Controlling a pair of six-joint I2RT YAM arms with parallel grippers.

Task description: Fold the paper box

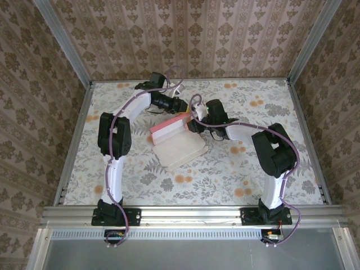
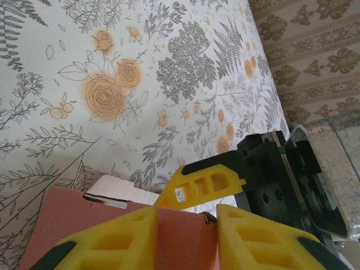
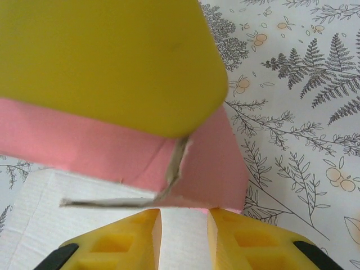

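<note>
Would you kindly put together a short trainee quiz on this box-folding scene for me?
1. True or false: the paper box is closed up on all sides.
2. The fingers of the right gripper are: A yellow, B blue, C red.
3. What colour is the box's panel lying flat on the table?
Key: 1 false; 2 A; 3 off-white.

A blurred left finger covers much of the paper box.

Damask-papered walls around floral table
</note>
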